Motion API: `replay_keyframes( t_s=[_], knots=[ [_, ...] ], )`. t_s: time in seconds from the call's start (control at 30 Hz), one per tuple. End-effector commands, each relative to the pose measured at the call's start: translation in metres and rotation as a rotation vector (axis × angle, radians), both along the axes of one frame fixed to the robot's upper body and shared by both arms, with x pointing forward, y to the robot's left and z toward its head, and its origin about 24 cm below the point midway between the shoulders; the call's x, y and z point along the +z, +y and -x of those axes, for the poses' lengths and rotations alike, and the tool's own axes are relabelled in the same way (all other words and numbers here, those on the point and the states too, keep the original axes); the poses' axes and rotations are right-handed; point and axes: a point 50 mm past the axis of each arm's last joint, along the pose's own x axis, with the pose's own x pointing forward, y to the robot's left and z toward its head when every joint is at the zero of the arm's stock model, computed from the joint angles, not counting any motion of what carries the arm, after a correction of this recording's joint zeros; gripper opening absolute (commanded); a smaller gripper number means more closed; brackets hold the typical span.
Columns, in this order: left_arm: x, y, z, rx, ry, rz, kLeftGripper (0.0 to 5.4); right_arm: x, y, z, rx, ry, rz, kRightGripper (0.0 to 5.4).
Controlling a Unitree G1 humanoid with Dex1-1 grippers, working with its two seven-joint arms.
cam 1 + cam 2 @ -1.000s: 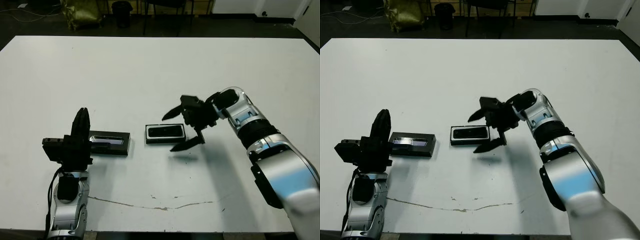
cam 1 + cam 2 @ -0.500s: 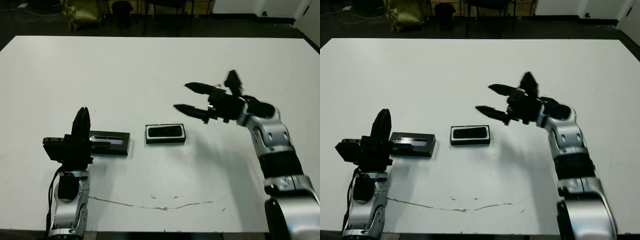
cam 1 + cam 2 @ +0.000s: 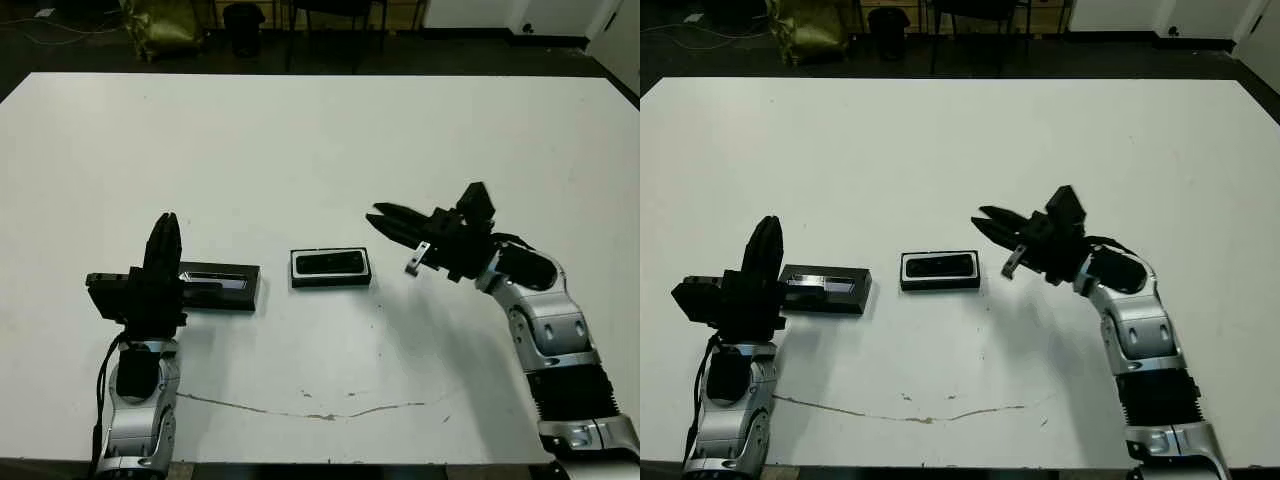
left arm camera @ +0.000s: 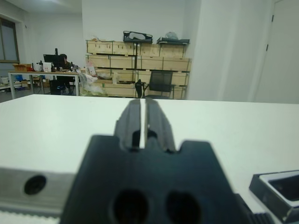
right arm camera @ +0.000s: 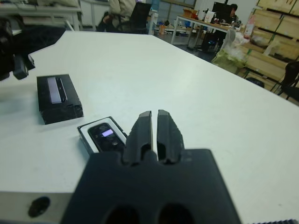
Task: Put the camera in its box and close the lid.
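Camera point(image 3: 331, 263) sits in box point(image 3: 331, 280); lid point(image 3: 218, 285) lies off, left of box. Left gripper point(image 3: 163, 258) by lid, fingers pressed together, empty. Right gripper point(image 3: 1008, 243) right of box, fingers nearly together, empty. Next, prob.: open left fingers, grip lid by long edges, set square on box.

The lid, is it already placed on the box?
No, the lid lies on the table apart from the box, where the camera shows uncovered.
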Motion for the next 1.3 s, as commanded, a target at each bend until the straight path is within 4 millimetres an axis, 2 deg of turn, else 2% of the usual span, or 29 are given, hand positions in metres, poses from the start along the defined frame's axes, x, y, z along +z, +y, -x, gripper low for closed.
replay_keyframes(
  t_s=[0.03,0.2,0.63,0.9,1.3],
  knots=[
    [-0.006,0.003,0.002,0.007,0.034,-0.01,0.0,-0.005,0.0,0.006,-0.013,-0.07,0.083,0.03],
    [-0.005,0.003,0.002,0.006,0.035,-0.01,0.0,-0.01,0.007,0.011,-0.005,-0.18,0.175,0.03],
    [-0.005,0.003,0.003,0.008,0.035,-0.009,0.0,-0.024,0.01,0.007,-0.02,-0.117,0.253,0.03],
    [-0.006,0.002,0.003,0.01,0.033,-0.009,0.0,-0.032,0.009,0.015,-0.004,-0.052,0.314,0.03],
    [-0.007,0.004,0.003,0.007,0.019,-0.008,0.0,-0.069,0.0,0.027,0.05,0.037,0.398,0.03]
  ],
)
